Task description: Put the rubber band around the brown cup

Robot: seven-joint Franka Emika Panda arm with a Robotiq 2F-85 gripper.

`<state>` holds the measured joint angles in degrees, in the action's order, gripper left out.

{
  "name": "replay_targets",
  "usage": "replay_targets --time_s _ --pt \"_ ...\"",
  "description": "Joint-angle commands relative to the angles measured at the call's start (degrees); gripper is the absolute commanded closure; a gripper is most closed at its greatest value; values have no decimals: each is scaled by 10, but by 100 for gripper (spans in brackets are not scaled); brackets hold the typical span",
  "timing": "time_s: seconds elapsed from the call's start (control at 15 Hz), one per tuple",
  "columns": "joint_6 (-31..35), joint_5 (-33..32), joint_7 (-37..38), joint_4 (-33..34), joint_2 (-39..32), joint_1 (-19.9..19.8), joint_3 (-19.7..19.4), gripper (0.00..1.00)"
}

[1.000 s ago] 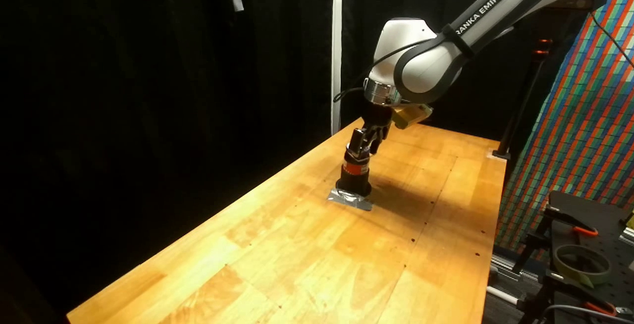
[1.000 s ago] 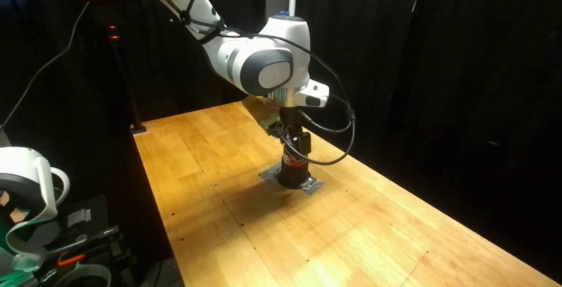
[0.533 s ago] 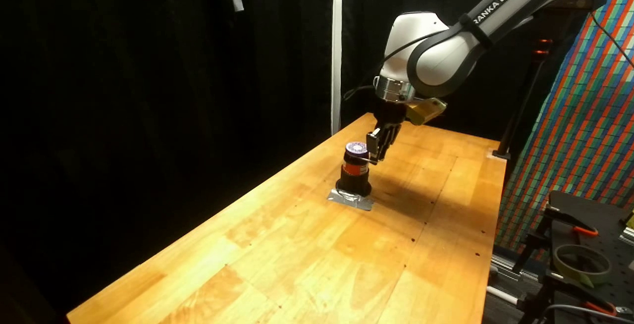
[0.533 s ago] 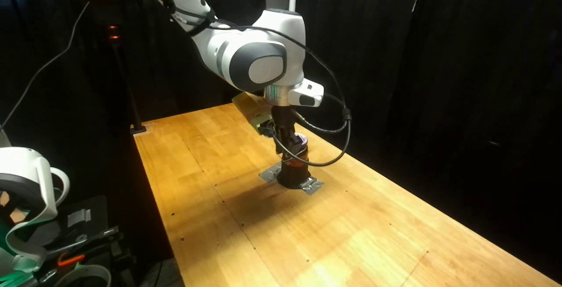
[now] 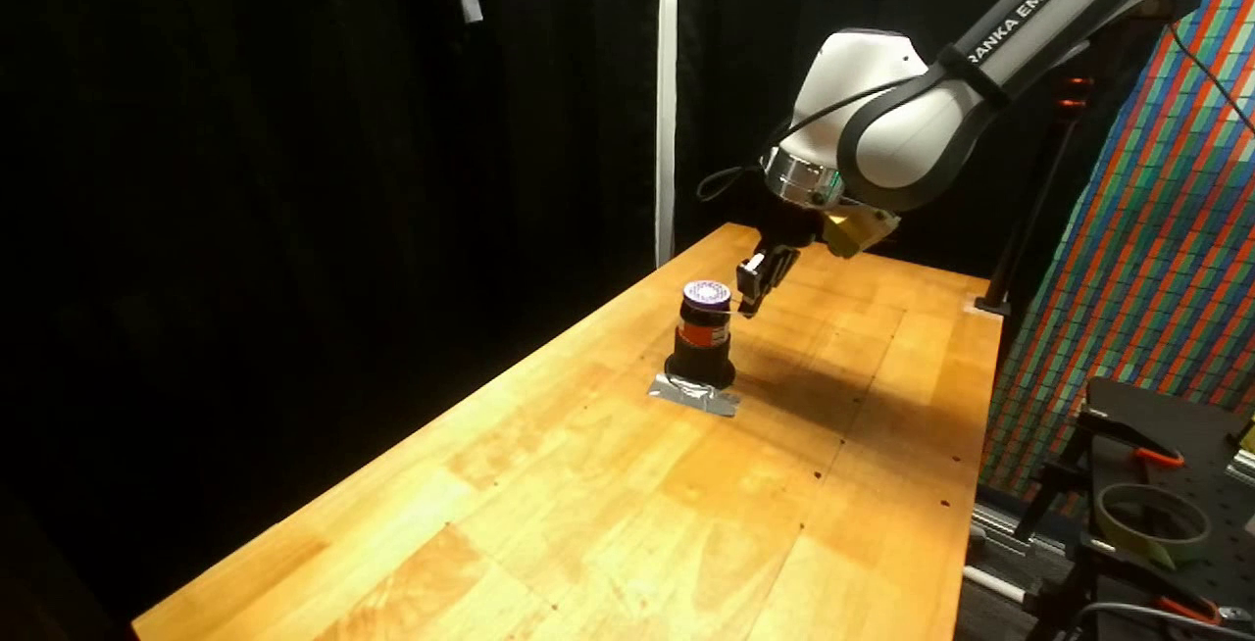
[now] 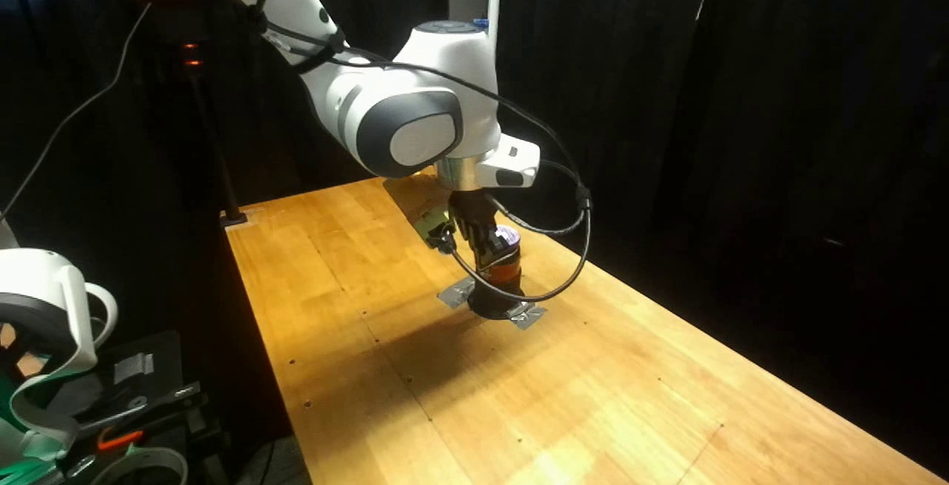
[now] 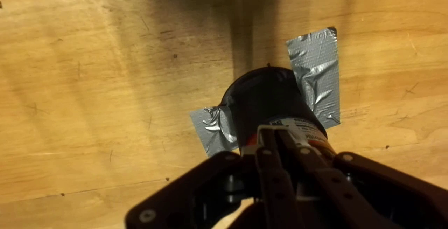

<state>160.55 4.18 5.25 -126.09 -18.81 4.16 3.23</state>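
Note:
The brown cup (image 5: 703, 339) stands upright on the table in both exterior views, dark with an orange label and a purple-white top. Beside its upper part, on the robot's side, is my gripper (image 5: 750, 309), tilted. In the wrist view the gripper (image 7: 278, 133) is shut, its fingers (image 7: 268, 136) side by side in front of the cup (image 7: 267, 94). A pale rubber band (image 7: 274, 127) runs round the outside of the fingertips. In an exterior view the thin band (image 5: 737, 314) stretches from the fingertips to the cup's upper part. Its course behind the cup is unclear.
Silver tape strips (image 7: 316, 78) fix the cup's foot to the wooden table (image 5: 588, 484). A black cable (image 6: 586, 248) loops from the wrist close past the cup. A lamp post (image 5: 994, 304) stands at the table's corner. Beside the table, a bench (image 5: 1157, 406) holds clamps and a tape roll.
The gripper was over the cup's top with its fingers apart. It has moved off to the robot's side, tilted, and shut, uncovering the top. The cup has not moved.

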Motion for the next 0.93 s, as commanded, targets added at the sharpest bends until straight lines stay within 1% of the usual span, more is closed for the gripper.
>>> replay_targets --time_s 0.0,0.07,0.2,0.33,0.47,0.53,0.67,0.73,0.87 --pt "118 30 -47 -71 29 -25 31 92" --pt "147 35 -57 -81 28 -33 42 93" --pt "207 50 -83 -104 26 -64 78 93" --pt "257 51 -102 -127 25 -108 126 92" --pt "306 34 -111 -147 19 -176 195 92" --pt "332 18 -110 -156 14 -218 236 92" --pt "384 -27 -99 -176 3 -290 299 92" --pt "406 -57 -92 -187 -3 -323 324 92" --pt "451 -116 -84 -205 -16 -381 357 92"
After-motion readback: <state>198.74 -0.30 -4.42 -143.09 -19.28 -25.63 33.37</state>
